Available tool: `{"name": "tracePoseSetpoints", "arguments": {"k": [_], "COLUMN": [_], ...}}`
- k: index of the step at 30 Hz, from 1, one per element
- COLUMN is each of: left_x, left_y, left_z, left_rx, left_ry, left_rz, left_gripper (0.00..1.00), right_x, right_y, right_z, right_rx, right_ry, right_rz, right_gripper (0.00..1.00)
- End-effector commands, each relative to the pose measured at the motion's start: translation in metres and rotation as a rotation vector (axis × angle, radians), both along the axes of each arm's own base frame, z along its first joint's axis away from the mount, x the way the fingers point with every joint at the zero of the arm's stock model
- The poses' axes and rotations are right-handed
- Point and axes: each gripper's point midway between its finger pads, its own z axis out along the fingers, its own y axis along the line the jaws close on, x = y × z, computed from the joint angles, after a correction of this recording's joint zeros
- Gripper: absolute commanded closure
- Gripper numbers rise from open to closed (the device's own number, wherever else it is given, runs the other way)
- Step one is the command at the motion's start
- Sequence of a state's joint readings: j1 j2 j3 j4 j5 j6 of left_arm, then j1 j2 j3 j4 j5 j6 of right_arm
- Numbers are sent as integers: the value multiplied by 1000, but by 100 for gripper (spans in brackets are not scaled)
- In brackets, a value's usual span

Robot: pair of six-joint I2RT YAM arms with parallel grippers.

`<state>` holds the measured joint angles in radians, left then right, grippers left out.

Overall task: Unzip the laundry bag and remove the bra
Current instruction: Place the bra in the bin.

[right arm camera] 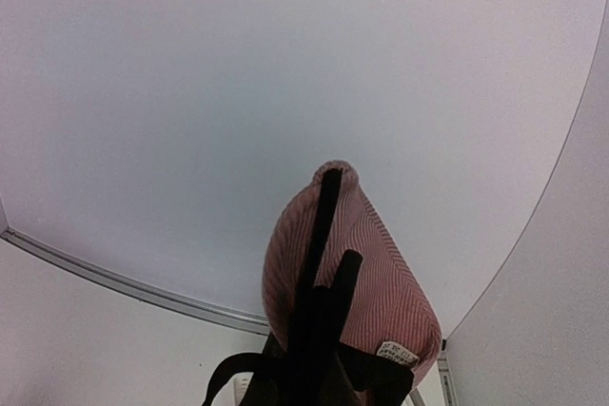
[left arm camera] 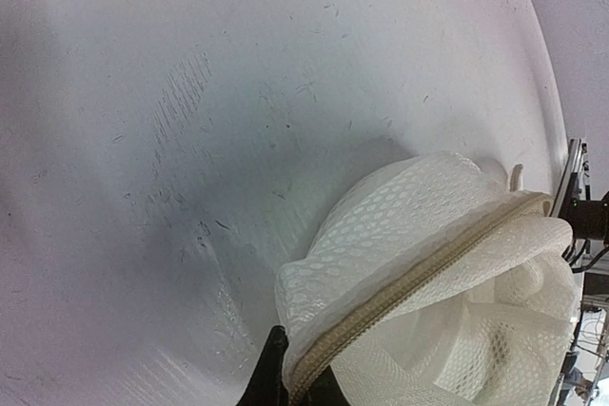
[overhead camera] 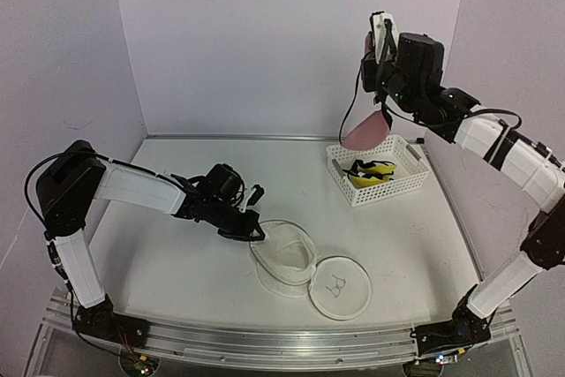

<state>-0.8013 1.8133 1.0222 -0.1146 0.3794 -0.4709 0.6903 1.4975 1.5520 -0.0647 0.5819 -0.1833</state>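
The white table (overhead camera: 159, 262) carries the laundry bag (overhead camera: 287, 258) and a basket (overhead camera: 390, 186).

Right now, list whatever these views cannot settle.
Left claw grip on the laundry bag: left wrist view, fingers cut off at the bottom edge.
Label print on the bra: right wrist view, too small.
Yellow items in the basket: top view, too small to identify.

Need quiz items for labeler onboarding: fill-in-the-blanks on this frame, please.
The right tool holds a ____ bra aloft.
The left tool pinches the laundry bag beside its ____.
The perforated white basket contains a mostly ____ item.
Missing words: pink; zipper; yellow.
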Motion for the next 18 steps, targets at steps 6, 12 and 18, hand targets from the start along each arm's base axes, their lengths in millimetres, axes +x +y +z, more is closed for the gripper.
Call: {"name": "tracePoseSetpoints", "arguments": {"k": [6, 12, 18], "left_x": [6, 7, 7], "left_y": [4, 2, 3], "left_z": [16, 17, 17], "left_rx": [-17, -21, -10], "left_ry": [-58, -59, -64], "left_rz": [9, 4, 1], "left_gripper": [100, 100, 100], "right_x": [58, 106, 134], "right_y": [3, -7, -9], "right_z": [1, -31, -69], "right_rx": [45, 117, 173], "right_ry": [2, 106, 198], "right_rz": [108, 171, 275], "right_gripper": [100, 100, 100]}}
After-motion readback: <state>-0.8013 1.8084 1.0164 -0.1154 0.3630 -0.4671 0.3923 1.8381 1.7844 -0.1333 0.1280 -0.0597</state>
